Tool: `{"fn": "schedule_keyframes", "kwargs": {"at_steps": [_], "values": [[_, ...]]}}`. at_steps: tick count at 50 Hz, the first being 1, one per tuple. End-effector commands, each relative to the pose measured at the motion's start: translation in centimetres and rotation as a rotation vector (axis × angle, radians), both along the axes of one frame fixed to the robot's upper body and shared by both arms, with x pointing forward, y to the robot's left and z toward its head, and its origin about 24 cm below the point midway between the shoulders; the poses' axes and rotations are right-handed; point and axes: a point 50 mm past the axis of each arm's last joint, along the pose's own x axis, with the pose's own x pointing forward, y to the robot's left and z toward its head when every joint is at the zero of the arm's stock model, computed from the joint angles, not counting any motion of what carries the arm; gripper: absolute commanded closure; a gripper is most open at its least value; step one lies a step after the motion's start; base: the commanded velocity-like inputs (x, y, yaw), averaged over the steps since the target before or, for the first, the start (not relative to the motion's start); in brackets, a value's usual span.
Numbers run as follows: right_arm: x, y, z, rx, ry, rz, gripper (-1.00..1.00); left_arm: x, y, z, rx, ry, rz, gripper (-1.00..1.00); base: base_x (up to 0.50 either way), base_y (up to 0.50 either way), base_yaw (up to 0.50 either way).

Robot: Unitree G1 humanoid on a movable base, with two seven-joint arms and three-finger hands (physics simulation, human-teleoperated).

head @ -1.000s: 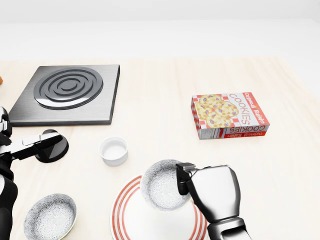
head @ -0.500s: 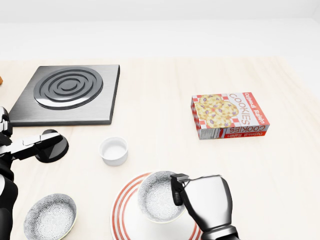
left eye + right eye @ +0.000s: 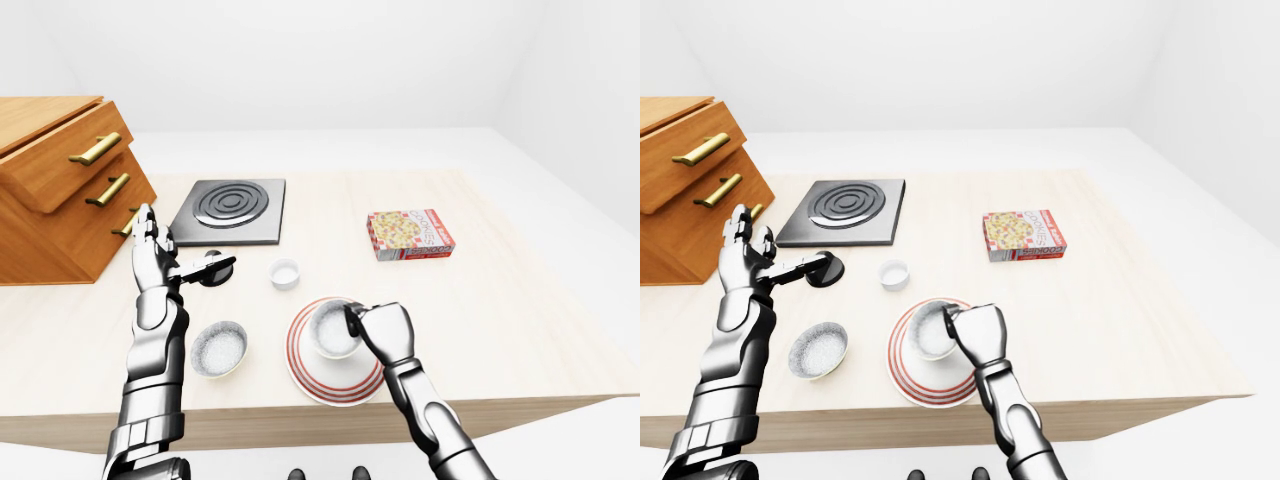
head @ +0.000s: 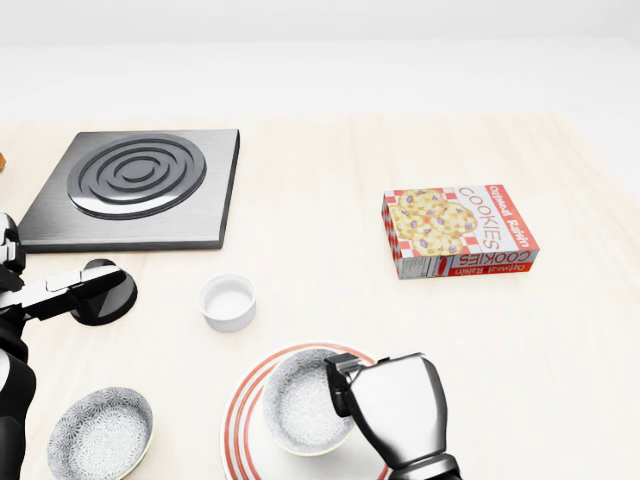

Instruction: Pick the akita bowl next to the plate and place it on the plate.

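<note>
The akita bowl, white with a grey speckled inside, sits low over the middle of the red-striped plate at the bottom of the head view. I cannot tell whether the bowl touches the plate. My right hand is shut on the bowl's right rim, with its fingers hooked over the edge. My left hand is raised at the left with its fingers spread open, holding nothing. Its thumb reaches over a black round object.
A second speckled bowl lies left of the plate, and a small white ramekin above it. The grey stove plate is at upper left, the cookie box at right. A wooden drawer cabinet stands at far left.
My right hand has carried the bowl down and to the left in the head view, from the plate's upper right edge to over its middle. The left hand has not moved.
</note>
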Motion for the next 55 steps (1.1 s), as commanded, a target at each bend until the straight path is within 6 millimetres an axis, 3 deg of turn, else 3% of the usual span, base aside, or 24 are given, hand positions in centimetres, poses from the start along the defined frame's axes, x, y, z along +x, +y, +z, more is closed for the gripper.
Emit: {"fn": "schedule_keyframes", "kwargs": {"at_steps": [1, 23, 24, 25, 26, 27, 33, 39, 43, 44, 46, 47, 48, 49, 50, 55], "values": [[0.2, -0.4, 0.1, 0.096, 0.013, -0.035, 1.0, 0.0, 0.0, -0.1, 0.003, -0.002, -0.001, -1.0, 0.0, 0.0, 0.0], [0.3, -0.6, -0.8, 0.125, 0.097, -0.051, 0.99, 0.0, 0.0, 0.0, 0.0, -0.003, 0.0, -1.0, 0.0, 0.0, 0.0], [0.2, -0.6, -0.9, 0.128, 0.116, -0.053, 0.9, 0.0, 0.0, 0.0, 0.0, -0.003, 0.0, -1.0, 0.0, 0.0, 0.0], [0.3, -0.8, -1.2, 0.135, 0.145, -0.057, 0.36, 0.1, 0.0, 0.0, 0.0, -0.003, 0.0, -1.0, 0.0, 0.0, 0.0], [0.3, -0.8, -1.2, 0.135, 0.147, -0.057, 0.36, 0.1, 0.0, 0.0, 0.0, -0.003, 0.0, -1.0, 0.0, 0.0, 0.0], [0.3, -1.0, -1.2, 0.149, 0.171, -0.063, -1.0, 0.1, 0.0, 0.0, 0.0, -0.004, -0.001, -1.0, 0.0, 0.0, 0.0], [0.2, -1.4, -1.5, 0.19, 0.273, -0.068, -1.0, 0.1, 0.0, 0.2, 0.0, -0.006, 0.001, -1.0, 0.0, 0.0, 0.0], [0.2, -2.0, -2.4, 0.08, 0.27, -0.066, -1.0, 0.1, 0.1, 0.2, 0.0, -0.008, 0.002, -1.0, 0.0, 0.0, 0.0], [-0.5, -3.7, -0.6, -0.024, 0.228, -0.074, -1.0, 0.1, 0.0, 0.3, 0.001, -0.01, 0.001, -1.0, 0.0, 0.0, 0.0], [-0.9, -4.5, 0.6, -0.058, 0.195, -0.083, -1.0, 0.1, 0.0, 0.4, 0.002, -0.013, 0.0, -1.0, 0.0, 0.0, 0.0], [-2.2, -5.6, 2.0, 0.026, 0.318, -0.094, -1.0, 0.1, 0.0, 0.5, 0.004, -0.015, 0.0, -1.0, 0.0, 0.0, 0.0], [-2.4, -6.1, 4.3, 0.014, 0.231, -0.104, -1.0, 0.2, 0.0, 0.3, 0.005, -0.015, 0.0, -1.0, 0.0, 0.0, 0.0], [-3.3, -6.2, 5.6, 0.095, 0.328, -0.071, -1.0, 0.2, -0.1, 0.4, 0.006, -0.013, -0.002, -1.0, 0.0, 0.0, 0.0], [-3.3, -6.3, 5.6, 0.104, 0.337, -0.076, -1.0, 0.2, -0.1, 0.4, 0.006, -0.013, -0.002, -1.0, 0.0, 0.0, 0.0], [-3.9, -6.9, 7.1, 0.118, 0.314, -0.078, -1.0, 0.2, -0.1, 0.4, 0.009, -0.017, -0.002, -1.0, 0.0, 0.0, 0.0], [-3.7, -7.6, 8.8, 0.238, 0.346, -0.04, -1.0, 0.2, -0.1, 0.3, 0.009, -0.014, -0.005, -1.0, 0.0, 0.0, 0.0]]}}
